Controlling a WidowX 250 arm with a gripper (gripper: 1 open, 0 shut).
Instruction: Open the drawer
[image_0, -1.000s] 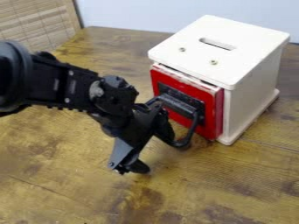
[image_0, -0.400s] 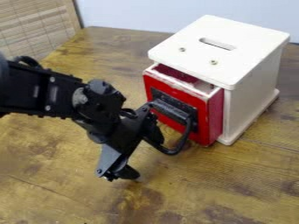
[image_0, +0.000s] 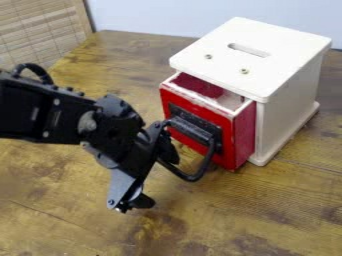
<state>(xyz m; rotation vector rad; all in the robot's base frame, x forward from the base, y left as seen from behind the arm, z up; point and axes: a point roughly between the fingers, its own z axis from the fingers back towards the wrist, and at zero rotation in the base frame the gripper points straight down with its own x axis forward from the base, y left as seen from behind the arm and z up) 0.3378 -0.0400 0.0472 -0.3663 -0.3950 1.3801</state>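
The drawer (image_0: 225, 128) has a red front with a black plate and a big black loop handle (image_0: 201, 172). It sticks a little way out of the white box (image_0: 274, 75), and its mostly red inner walls show at the top. My black gripper (image_0: 144, 170) comes in from the left, tilted downward, right at the handle. Its jaws are open. One finger (image_0: 123, 198) points down at the table, and the other seems to reach into the handle loop, where black lies on black.
The white box has a slot on top (image_0: 247, 48) and stands at the back right of the wooden table (image_0: 267, 215). A bamboo mat (image_0: 40, 25) lies at the back left corner. My arm covers the left middle.
The gripper has moved left and toward the camera, rolling a little. The red drawer front has come along with it, further out of the box.
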